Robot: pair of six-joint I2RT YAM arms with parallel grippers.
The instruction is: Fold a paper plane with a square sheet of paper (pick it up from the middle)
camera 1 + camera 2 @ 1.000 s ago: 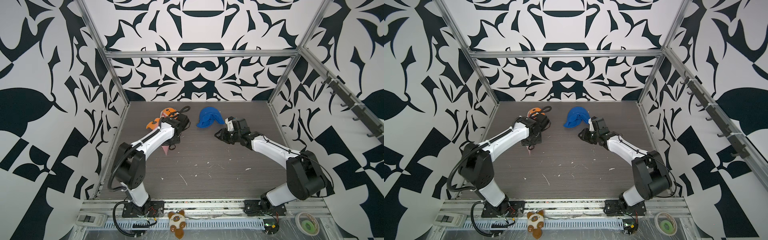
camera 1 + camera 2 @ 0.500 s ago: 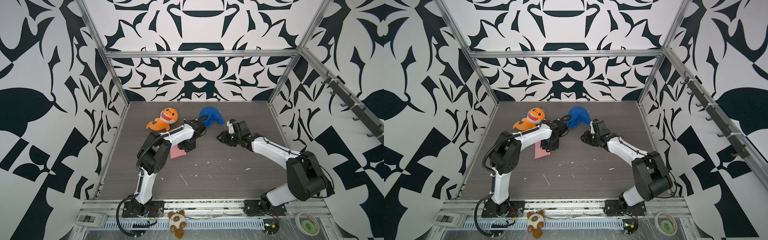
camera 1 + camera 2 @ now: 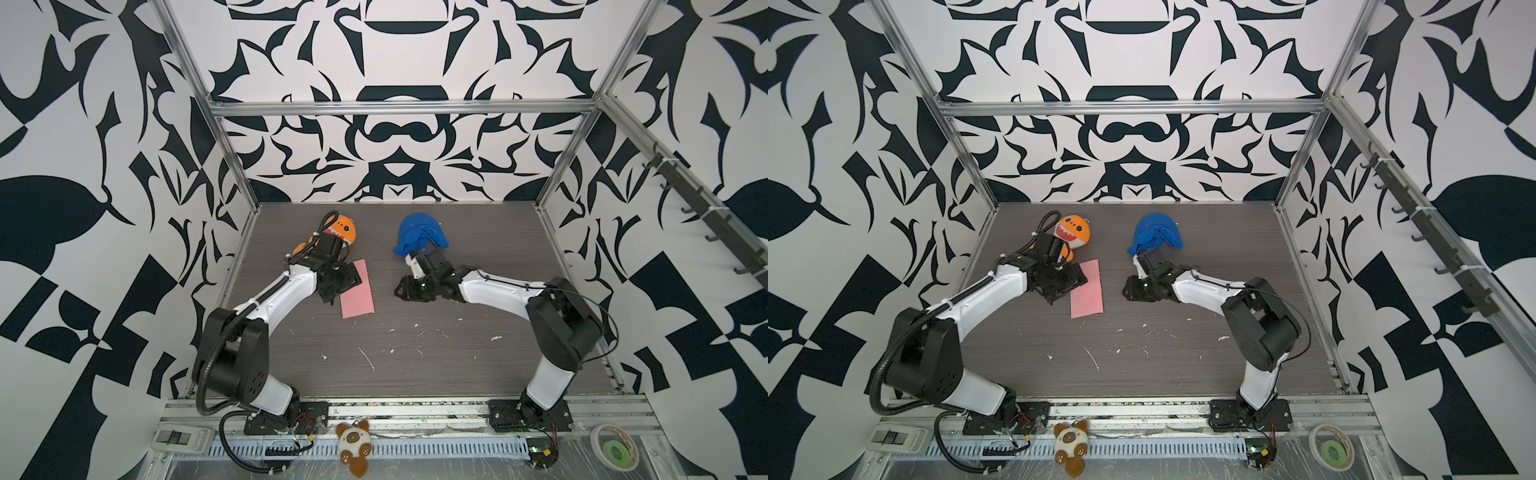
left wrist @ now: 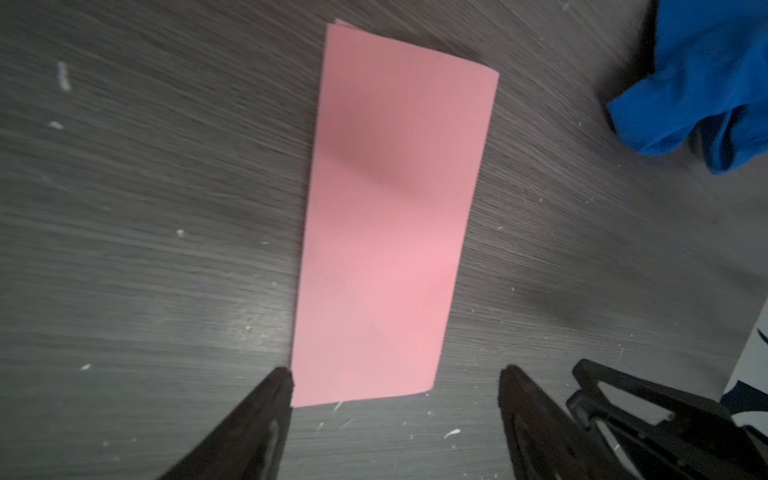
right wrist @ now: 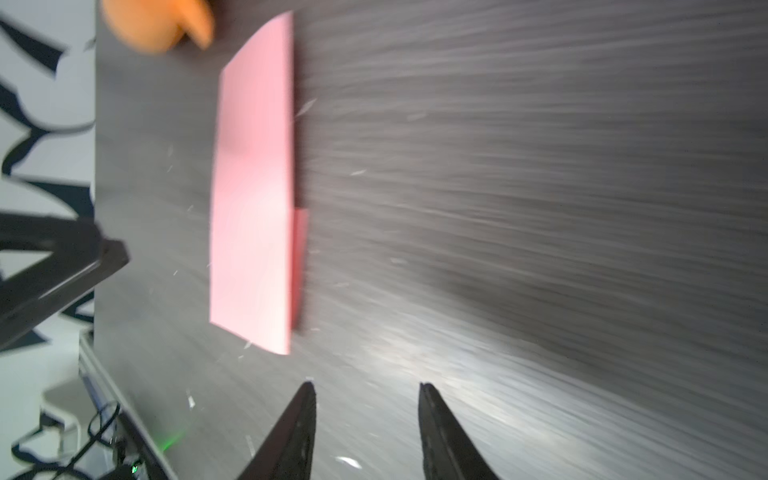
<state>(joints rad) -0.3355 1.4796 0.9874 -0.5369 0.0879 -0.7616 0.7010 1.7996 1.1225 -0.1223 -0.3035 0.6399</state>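
i see the square sheet of paper (image 3: 357, 289), matte pink, folded in 2 into a long rectangle, flat on the dark table (image 3: 415, 353) between my arms, near the orange plush (image 3: 1073, 230), left gripper (image 4: 397, 372) jaws wide apart beside it, right gripper (image 5: 365, 388) jaws apart, holding nothing

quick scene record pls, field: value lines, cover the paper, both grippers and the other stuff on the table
paper: pink paper sheet, folded into a long rectangle, flat on the table
left gripper: left gripper open, empty, right beside the sheet
right gripper: right gripper open, empty, apart from the sheet
others: orange shark plush and blue cloth, both toward the back
plane: no nose or wings yet
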